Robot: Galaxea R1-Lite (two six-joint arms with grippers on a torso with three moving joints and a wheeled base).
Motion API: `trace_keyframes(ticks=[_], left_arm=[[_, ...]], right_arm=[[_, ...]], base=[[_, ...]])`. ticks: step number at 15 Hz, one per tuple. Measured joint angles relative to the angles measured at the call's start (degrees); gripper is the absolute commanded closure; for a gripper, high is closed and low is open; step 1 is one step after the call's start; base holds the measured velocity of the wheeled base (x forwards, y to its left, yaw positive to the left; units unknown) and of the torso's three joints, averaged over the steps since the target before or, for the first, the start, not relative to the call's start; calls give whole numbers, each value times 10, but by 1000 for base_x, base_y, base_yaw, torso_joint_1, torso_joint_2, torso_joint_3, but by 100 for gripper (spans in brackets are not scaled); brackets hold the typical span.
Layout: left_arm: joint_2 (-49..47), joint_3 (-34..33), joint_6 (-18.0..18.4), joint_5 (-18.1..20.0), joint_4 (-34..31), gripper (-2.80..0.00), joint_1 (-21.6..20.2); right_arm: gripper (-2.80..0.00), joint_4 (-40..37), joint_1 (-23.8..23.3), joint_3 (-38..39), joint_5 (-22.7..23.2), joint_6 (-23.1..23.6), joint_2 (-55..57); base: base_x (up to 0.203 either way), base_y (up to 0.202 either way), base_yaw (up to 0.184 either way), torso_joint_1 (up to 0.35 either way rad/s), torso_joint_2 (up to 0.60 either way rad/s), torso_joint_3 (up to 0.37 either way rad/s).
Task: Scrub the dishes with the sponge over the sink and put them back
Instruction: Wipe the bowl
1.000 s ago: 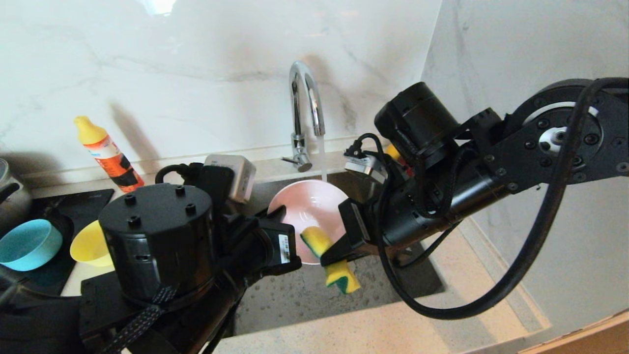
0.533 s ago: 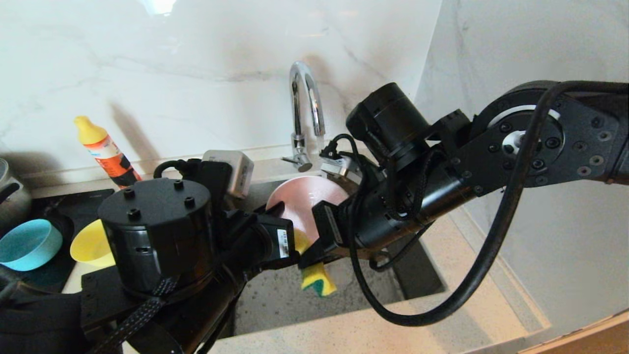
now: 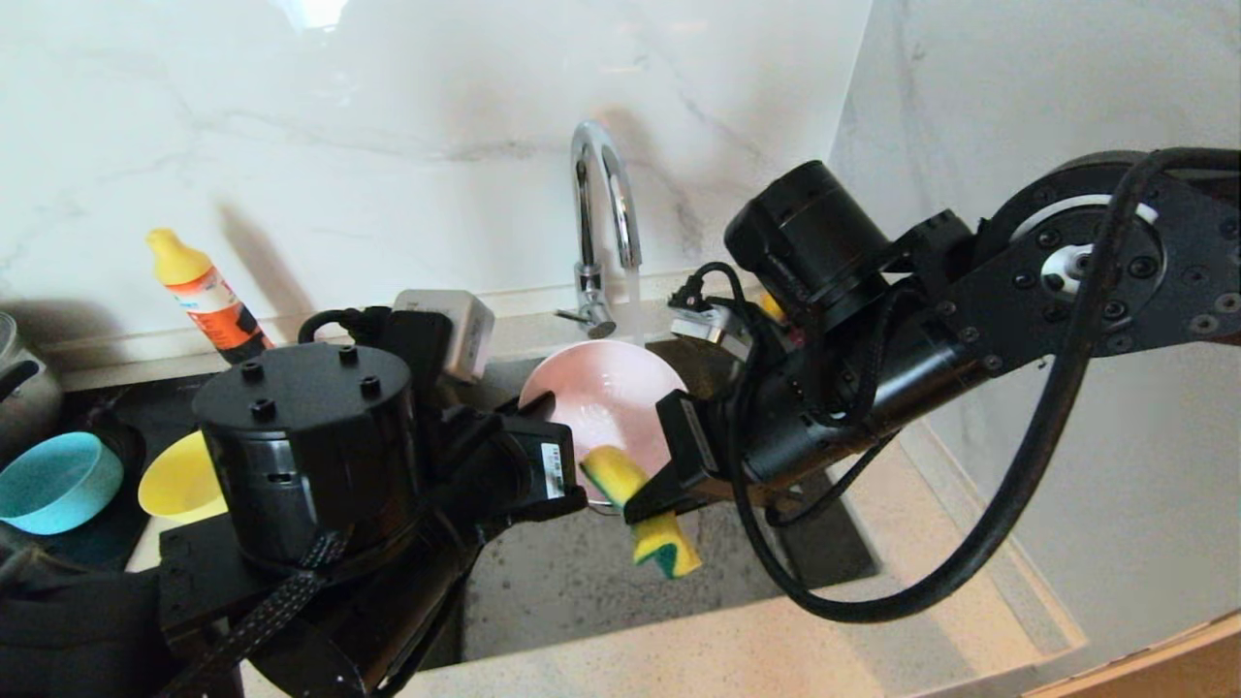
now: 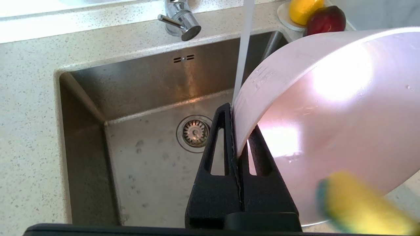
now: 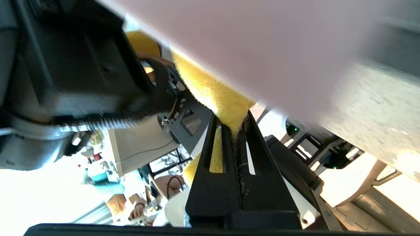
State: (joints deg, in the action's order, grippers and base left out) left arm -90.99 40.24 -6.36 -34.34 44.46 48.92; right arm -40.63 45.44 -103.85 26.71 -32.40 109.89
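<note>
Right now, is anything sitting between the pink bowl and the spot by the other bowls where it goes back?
The left arm's own bulky wrist fills that stretch in the head view. The left gripper pinches the pink bowl over the sink, and the yellow bowl and blue bowl lie beyond it. Nothing else visibly intervenes.

A glossy white marble-look wall [image 3: 388, 126] with faint grey veins rises behind a pale, speckled stone bench [image 3: 737, 650], meeting a second white veined wall [image 3: 1018, 107] in a corner on the right. A bright patch of light [image 3: 312, 12] reflects high on the back wall, and soft shadows fall across it lower down. A curved chrome tap [image 3: 603, 208] stands at the back of the bench, water running from its spout. A strip of light wood [image 3: 1154, 669] edges the lower right corner.
</note>
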Motion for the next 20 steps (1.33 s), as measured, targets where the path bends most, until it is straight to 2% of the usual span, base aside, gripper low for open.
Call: trace_keyframes(ticks=[7, 15, 20], left_arm=[[1, -4, 0, 0, -3, 0, 0], [2, -24, 4, 1, -1, 0, 1], [2, -26, 5, 1, 0, 0, 2]], right_arm=[[0, 4, -28, 27, 1, 2, -45], [0, 6, -28, -53, 0, 4, -32], [0, 12, -13, -67, 0, 6, -13]], base=[[0, 0, 0, 0, 0, 0], [0, 0, 0, 0, 0, 0], [0, 0, 0, 0, 0, 0]])
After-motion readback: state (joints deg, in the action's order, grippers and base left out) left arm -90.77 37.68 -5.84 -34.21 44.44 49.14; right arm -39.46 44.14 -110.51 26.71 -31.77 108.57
